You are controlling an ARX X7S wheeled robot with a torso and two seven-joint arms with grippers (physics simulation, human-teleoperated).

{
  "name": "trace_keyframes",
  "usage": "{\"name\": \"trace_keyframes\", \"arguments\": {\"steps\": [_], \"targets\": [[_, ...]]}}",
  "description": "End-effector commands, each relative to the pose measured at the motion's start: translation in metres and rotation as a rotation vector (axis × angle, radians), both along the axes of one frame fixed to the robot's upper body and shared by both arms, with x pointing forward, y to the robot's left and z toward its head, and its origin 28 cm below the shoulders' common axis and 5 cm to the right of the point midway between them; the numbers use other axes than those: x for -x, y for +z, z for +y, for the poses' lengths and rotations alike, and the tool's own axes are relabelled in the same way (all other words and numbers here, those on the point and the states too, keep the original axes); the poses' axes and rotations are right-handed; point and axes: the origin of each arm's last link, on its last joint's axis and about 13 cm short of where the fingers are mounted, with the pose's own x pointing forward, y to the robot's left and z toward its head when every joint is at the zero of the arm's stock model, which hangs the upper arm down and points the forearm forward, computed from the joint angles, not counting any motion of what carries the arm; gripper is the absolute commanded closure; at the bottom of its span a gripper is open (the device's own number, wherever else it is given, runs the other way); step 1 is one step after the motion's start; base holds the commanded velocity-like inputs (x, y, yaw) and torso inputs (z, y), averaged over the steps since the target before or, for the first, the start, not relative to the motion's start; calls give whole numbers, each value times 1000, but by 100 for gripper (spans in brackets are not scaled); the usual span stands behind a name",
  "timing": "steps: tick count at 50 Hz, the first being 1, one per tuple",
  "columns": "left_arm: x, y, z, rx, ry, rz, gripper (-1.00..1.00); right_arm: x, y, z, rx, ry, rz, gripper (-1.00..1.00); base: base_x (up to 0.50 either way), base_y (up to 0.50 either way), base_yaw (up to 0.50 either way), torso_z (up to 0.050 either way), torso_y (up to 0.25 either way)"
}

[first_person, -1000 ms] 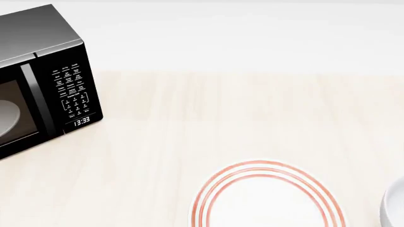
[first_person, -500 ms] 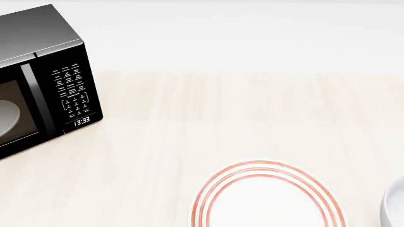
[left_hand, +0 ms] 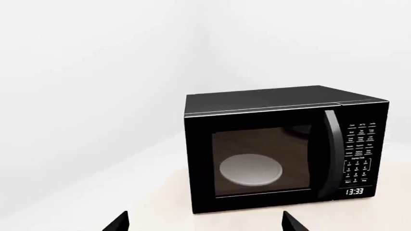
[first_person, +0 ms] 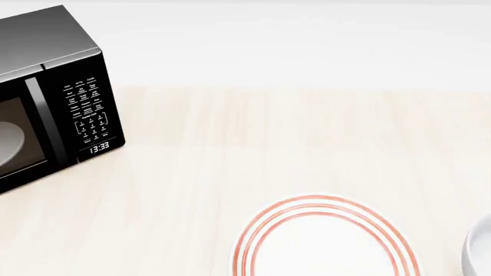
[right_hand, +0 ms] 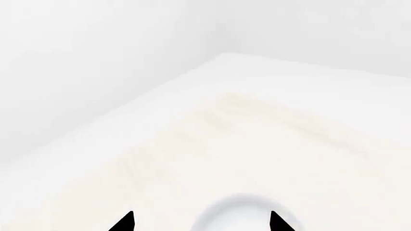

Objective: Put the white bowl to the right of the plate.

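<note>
The plate, flat and white with thin red rings, lies at the near edge of the head view, partly cut off. The white bowl sits to the plate's right, only its edge showing at the frame's right border. In the right wrist view the bowl lies just ahead of my right gripper, whose dark fingertips stand wide apart with nothing held. My left gripper is open too, facing the microwave. Neither arm shows in the head view.
A black microwave stands at the left, door shut, clock lit, a greyish glass turntable inside. The pale wooden tabletop runs back to a white wall.
</note>
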Motion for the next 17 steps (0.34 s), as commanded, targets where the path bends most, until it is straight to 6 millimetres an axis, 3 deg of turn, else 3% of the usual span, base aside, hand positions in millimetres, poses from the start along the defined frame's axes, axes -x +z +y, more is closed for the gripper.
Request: {"name": "trace_keyframes", "arguments": {"steps": [1,10,17], "targets": [[9,0,-7,-22,-37,-18,-100,38,-28,48,155,204,-48,-100,0,0,0,0,0],[12,-6,-26,-77,-134,-27,-100,46,-73,83,219,349,-24,-100,0,0,0,0,0],[7,-15,-51,-114,-248,-15,-100,57,-91,98,226,433,-26,-100,0,0,0,0,0]]}}
